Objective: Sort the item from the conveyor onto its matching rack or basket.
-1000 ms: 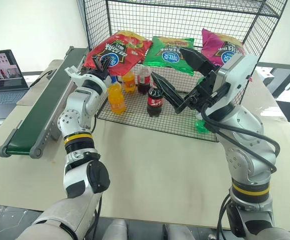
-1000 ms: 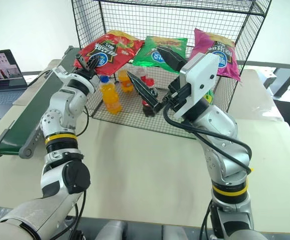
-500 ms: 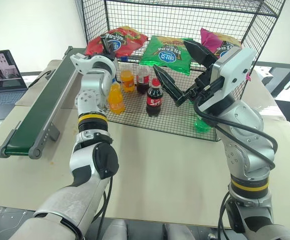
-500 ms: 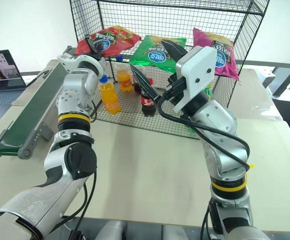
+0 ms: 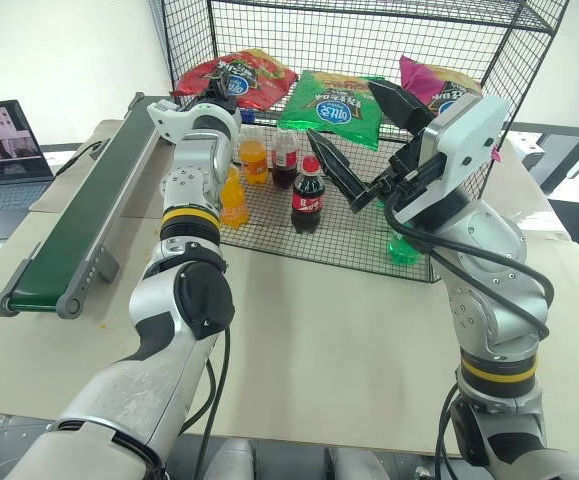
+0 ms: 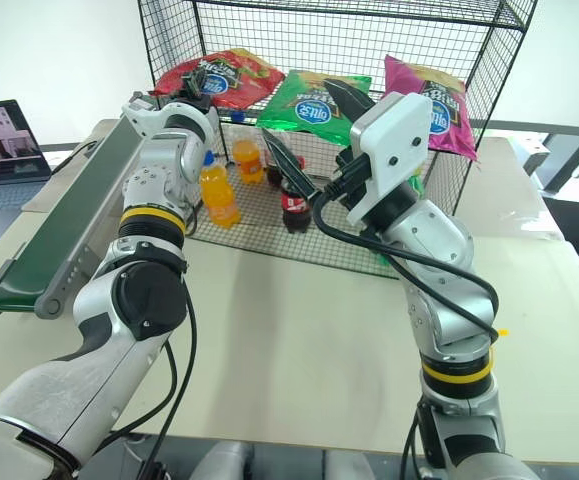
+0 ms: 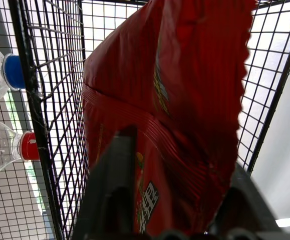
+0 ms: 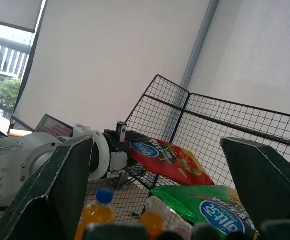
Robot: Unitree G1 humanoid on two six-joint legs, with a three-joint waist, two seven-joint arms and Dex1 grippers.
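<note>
A pale tabletop (image 5: 299, 330) carries everything, with the black wire rack (image 5: 369, 40) as its landmark. Nearest, in front of the rack, the right claw (image 5: 364, 135) hangs in the air with its fingers spread wide around nothing. To the rack's left lies the green conveyor (image 5: 79, 225). On the rack's upper shelf, left end, lies the red snack bag (image 5: 254, 80), beside a green bag (image 5: 339, 100). The left claw (image 5: 219, 85) reaches there; the left wrist view shows its fingers parted on either side of the bag's near end, grip uncertain. The right wrist view shows bottles beneath.
</note>
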